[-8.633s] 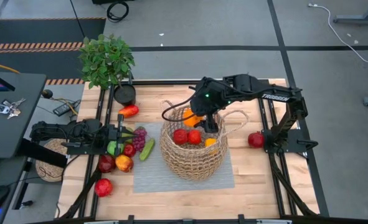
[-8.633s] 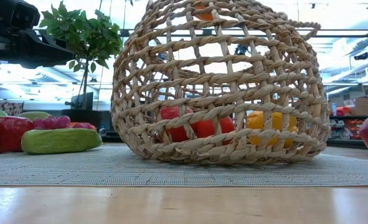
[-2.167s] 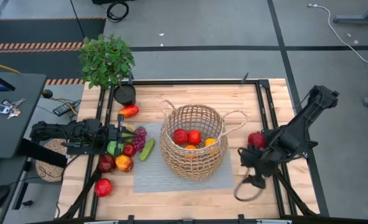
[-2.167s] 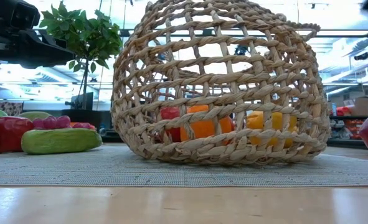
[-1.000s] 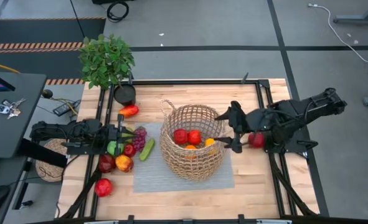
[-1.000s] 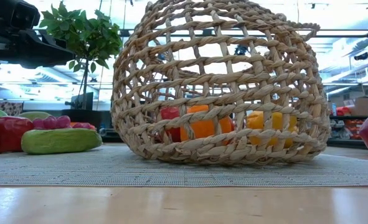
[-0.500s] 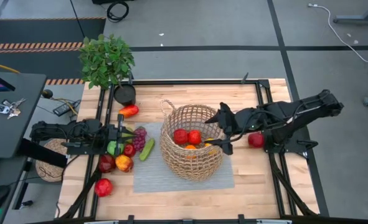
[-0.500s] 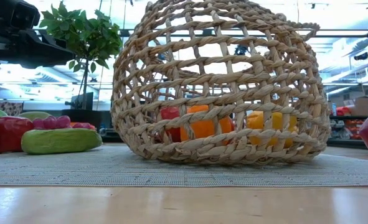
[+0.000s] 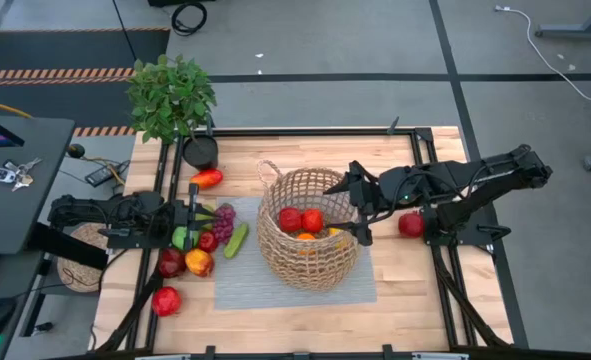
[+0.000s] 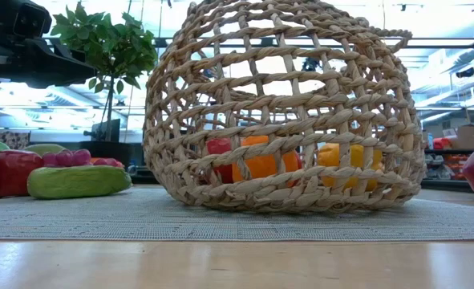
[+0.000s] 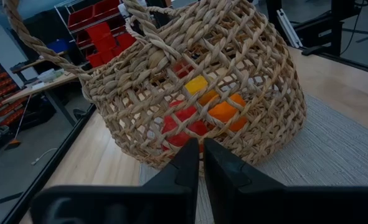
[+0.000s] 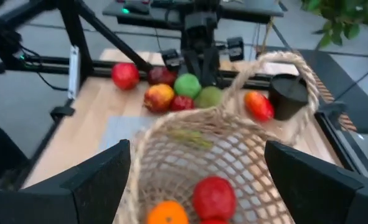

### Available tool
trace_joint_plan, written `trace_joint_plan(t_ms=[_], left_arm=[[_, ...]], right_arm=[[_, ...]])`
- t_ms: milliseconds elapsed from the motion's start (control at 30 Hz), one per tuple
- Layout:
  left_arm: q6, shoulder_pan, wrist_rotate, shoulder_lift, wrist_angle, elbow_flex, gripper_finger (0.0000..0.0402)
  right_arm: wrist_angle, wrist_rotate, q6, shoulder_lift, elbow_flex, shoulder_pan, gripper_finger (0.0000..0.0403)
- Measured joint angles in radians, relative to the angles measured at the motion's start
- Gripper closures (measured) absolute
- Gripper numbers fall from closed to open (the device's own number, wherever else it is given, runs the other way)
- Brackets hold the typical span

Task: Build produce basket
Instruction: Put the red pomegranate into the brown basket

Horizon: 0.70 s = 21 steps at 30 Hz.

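The tan wicker basket (image 9: 310, 245) stands on a grey mat (image 9: 240, 285) at mid-table. It holds two red apples (image 9: 301, 220), an orange (image 10: 261, 160) and a yellow lemon (image 9: 336, 232). My right gripper (image 9: 354, 210) hovers open over the basket's right rim and holds nothing; in its wrist view the basket (image 12: 196, 146) lies between the fingers. More produce lies at the table's left: pepper (image 9: 206, 179), grapes (image 9: 223, 218), cucumber (image 9: 236, 240), green apple (image 9: 181, 238), red apples (image 9: 167, 300). My left gripper (image 9: 195, 215) rests shut among them, pointing at the basket (image 11: 202, 81).
A single red apple (image 9: 410, 225) lies by the right arm's base. A black pot (image 9: 200, 150) with a leafy plant (image 9: 170, 95) stands at the far left corner. Bare wood shows along the near edge and right of the mat.
My right gripper has moved toward the table's left, from beside the basket to over its right rim, rolling slightly and staying open. The basket and other produce have not moved, but the orange, earlier held by my right gripper, now lies in the basket.
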Motion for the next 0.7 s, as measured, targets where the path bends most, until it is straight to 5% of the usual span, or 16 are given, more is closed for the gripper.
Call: trace_joint_plan(t_ms=[333, 633, 700], left_arm=[[0.0, 0.0, 0.0, 0.0, 0.001, 0.0, 0.0366], [0.007, 0.0, 0.0, 0.0, 0.001, 0.0, 0.0373], [0.105, 0.0, -0.005, 0.0, 0.001, 0.0, 0.0374]], right_arm=[[-0.04, -0.081, -0.044, -0.043, -0.076, -0.125, 0.0029], [-0.114, -0.133, -0.106, -0.118, -0.078, -0.087, 0.0029], [-0.157, -0.134, -0.094, -0.141, -0.078, -0.091, 0.0029]])
